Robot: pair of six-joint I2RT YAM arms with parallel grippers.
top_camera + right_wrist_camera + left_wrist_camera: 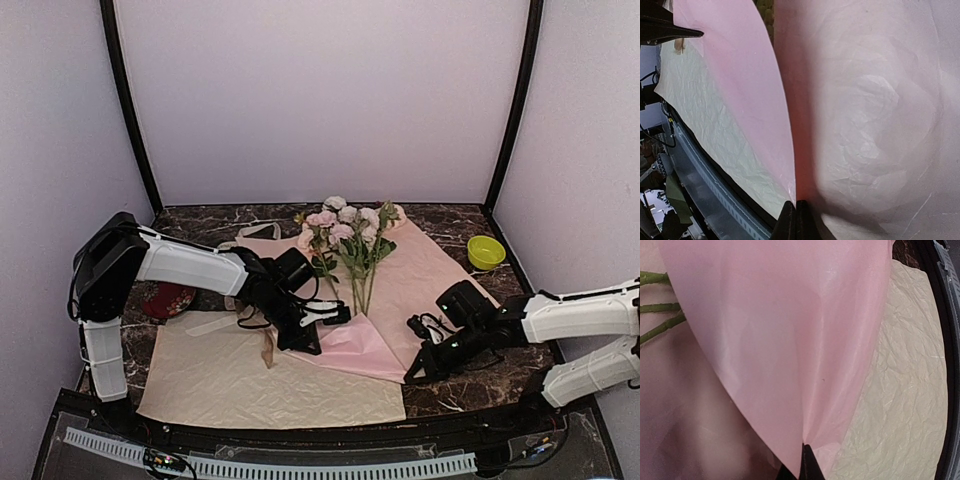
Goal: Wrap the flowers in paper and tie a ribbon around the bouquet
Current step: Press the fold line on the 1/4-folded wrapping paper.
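Dark marble table (455, 222) is carrying everything. The cream crinkled sheet (230, 385) is lying flat at the near left, reaching the front edge. The paper (425, 280), pink, is lying across the centre and right, with its near part overlapping the cream sheet.

The left arm (190, 265) is reaching in from the left and the right arm (580, 315) from the right; both are working low at the paper's near end.

The left gripper (807, 465) is sitting fully closed, pinching a lifted flap of the paper. The flap is curving up and over toward the stems, and the cream sheet is showing beyond it.

The right gripper (795, 220) is also fully closed. The paper's near-right edge is creasing straight into its tips, so it is gripping that edge.

The flowers (350, 240) are lying on the paper, unwrapped: pink and cream heads at the far side, stems pointing toward the near fold between the two grippers.

The yellow-green bowl (486, 251) is sitting at the far right, just off the paper. A red round item (168, 298) is sitting half hidden under the left arm.

The ribbon (262, 228), tan, is lying loose at the paper's left side, not touching the flowers.
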